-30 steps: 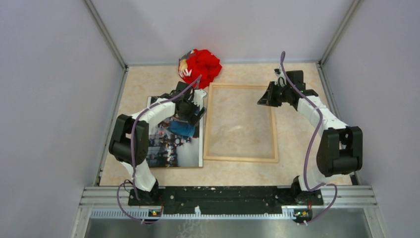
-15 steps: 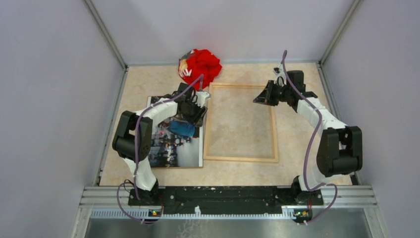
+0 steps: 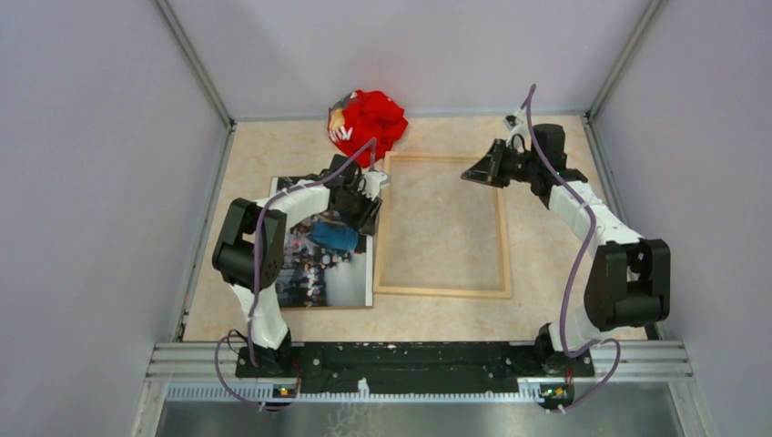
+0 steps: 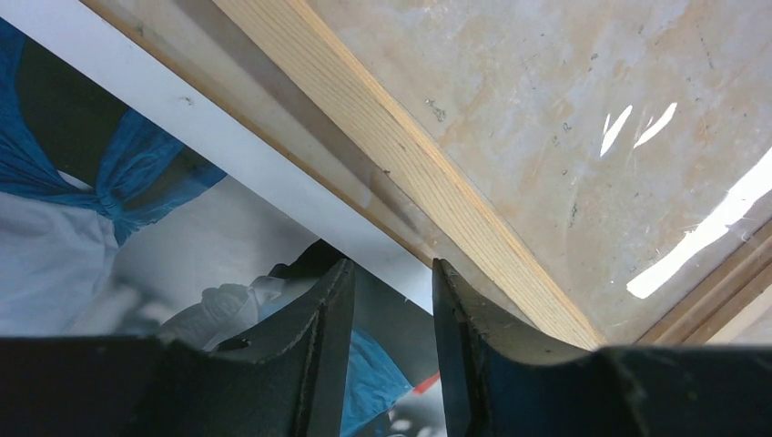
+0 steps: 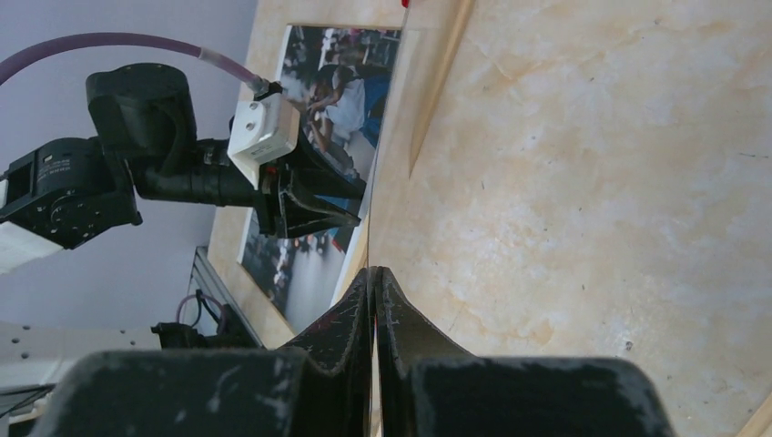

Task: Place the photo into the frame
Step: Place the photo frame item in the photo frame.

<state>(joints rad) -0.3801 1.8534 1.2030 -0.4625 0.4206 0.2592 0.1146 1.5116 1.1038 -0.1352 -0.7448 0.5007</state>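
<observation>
The photo (image 3: 314, 273) lies flat on the table's left side, its white right edge (image 4: 228, 137) running alongside the frame (image 3: 441, 292). The frame's pale wood left rail (image 4: 391, 146) shows close up. My left gripper (image 3: 364, 214) is low over the photo's upper right edge. Its jaws (image 4: 391, 269) stand partly apart, with the print visible in the gap. My right gripper (image 3: 475, 173) is raised over the frame's far right corner. Its fingers (image 5: 373, 271) are pressed together on what looks like a thin clear sheet seen edge-on. The photo (image 5: 341, 82) and rail (image 5: 441, 82) lie beyond.
A crumpled red cloth (image 3: 369, 123) lies at the back, just behind the frame's far left corner. Grey walls close in the table on the left, right and back. Glare marks (image 4: 692, 246) show on a glossy surface inside the frame.
The left jaws have narrowed from wide open while staying over the photo's edge. The right gripper has risen and moved slightly toward the back, staying shut.
</observation>
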